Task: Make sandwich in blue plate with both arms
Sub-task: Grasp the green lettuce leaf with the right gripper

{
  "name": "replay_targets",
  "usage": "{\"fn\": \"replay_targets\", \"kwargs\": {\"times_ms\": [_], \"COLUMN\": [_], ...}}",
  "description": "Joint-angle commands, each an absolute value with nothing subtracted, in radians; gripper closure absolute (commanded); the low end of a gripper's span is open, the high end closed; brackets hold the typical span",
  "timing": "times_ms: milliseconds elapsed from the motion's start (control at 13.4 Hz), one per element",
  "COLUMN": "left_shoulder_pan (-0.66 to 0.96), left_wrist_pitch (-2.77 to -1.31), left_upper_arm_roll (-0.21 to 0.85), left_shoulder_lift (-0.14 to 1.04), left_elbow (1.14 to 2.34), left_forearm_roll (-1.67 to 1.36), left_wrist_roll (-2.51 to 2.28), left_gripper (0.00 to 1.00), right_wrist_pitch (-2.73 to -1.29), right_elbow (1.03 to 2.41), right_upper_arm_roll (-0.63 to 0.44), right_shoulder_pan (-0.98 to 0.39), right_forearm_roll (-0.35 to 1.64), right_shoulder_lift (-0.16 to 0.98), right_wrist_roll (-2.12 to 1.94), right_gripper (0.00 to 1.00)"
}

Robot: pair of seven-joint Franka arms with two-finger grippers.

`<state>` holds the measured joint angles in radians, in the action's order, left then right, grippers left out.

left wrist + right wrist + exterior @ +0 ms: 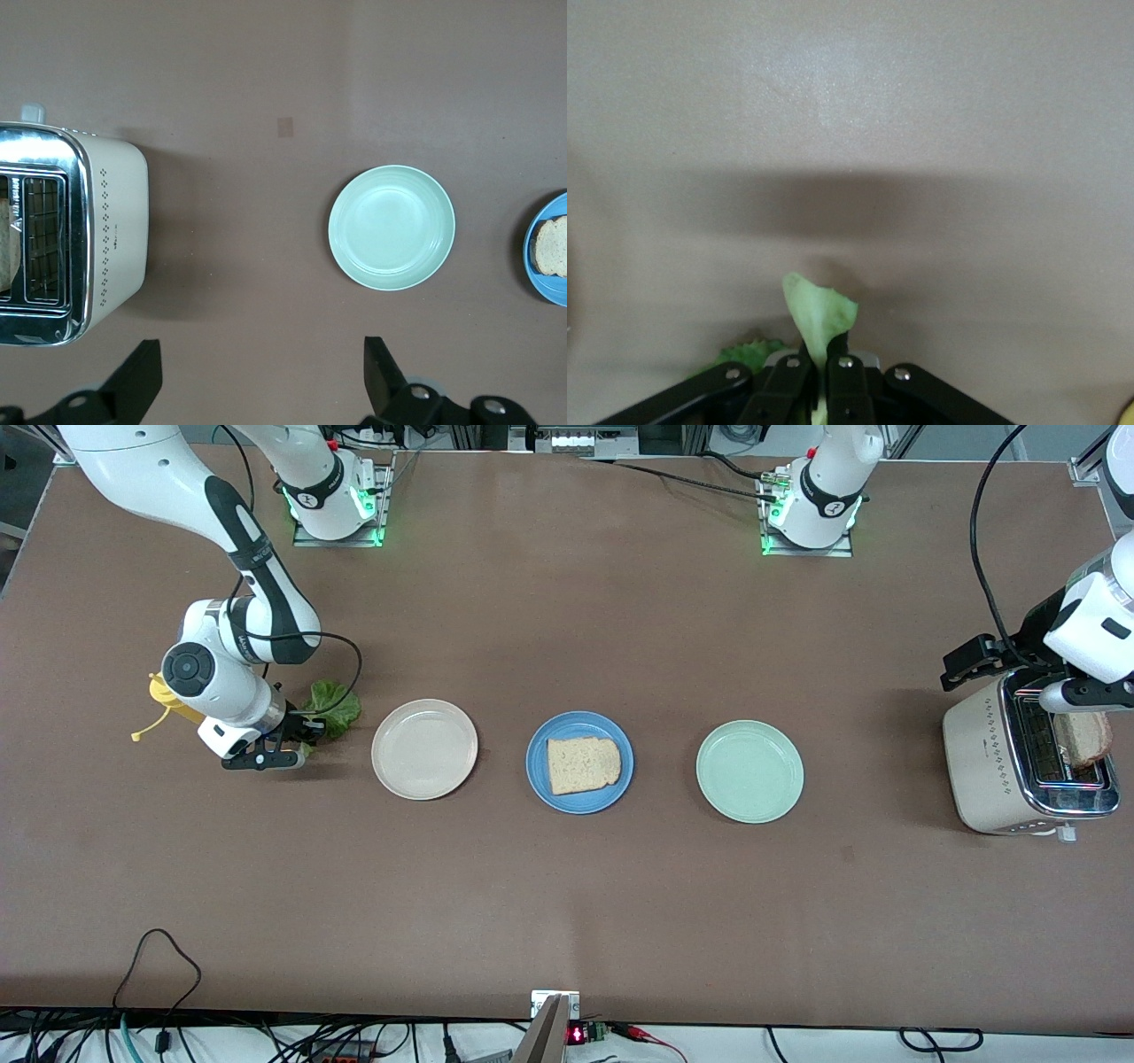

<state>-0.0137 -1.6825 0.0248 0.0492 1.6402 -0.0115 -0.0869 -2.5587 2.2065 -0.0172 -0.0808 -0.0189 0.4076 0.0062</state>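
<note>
Right end effector (826,376) pinches lettuce leaf (819,314).

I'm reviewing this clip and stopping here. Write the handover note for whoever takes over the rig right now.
Right gripper: shut on the lettuce leaf at the right arm's end of the table.
Left gripper: open, above the table beside the toaster.
Blue plate: holds one bread slice. A second bread slice sits in the toaster.
Done: base slice placed, lettuce gripped.
Left: lay lettuce on the slice, then bring the toaster slice on top.
</note>
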Motion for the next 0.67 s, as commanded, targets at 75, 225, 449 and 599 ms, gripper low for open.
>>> {"fn": "replay_targets", "kwargs": {"times_ms": [75, 225, 449, 599], "left_shoulder_pan": [-0.003, -0.005, -0.006, -0.008], "left_wrist_pitch": [-1.683, -1.68, -1.672, -1.651], "left_upper_arm_roll": [0.021, 0.02, 0.02, 0.02], "left_shoulder_lift": [0.046, 0.04, 0.037, 0.035], "left_elbow": [1.628, 1.632, 1.632, 1.631], "left_forearm_roll": [0.032, 0.032, 0.029, 0.028], "left_wrist_roll": [-0.084, -0.081, -0.043, -0.028], "left_gripper": [0.0, 0.0, 0.0, 0.0], "right_wrist_pitch": [-2.375, -2.259, -2.074, -2.033], "right_elbow": [2.097, 2.028, 1.91, 1.849], "right_upper_arm_roll": [-0.02, -0.018, -0.018, -0.018], "right_shoulder_pan": [-0.083, -0.084, -0.136, -0.204], "right_forearm_roll": [-0.029, -0.015, -0.009, 0.036], "right_shoulder_lift": [0.382, 0.367, 0.365, 0.373], "right_wrist_roll": [0.015, 0.028, 0.185, 0.332], "right_gripper": [1.0, 1.0, 1.0, 1.0]}}
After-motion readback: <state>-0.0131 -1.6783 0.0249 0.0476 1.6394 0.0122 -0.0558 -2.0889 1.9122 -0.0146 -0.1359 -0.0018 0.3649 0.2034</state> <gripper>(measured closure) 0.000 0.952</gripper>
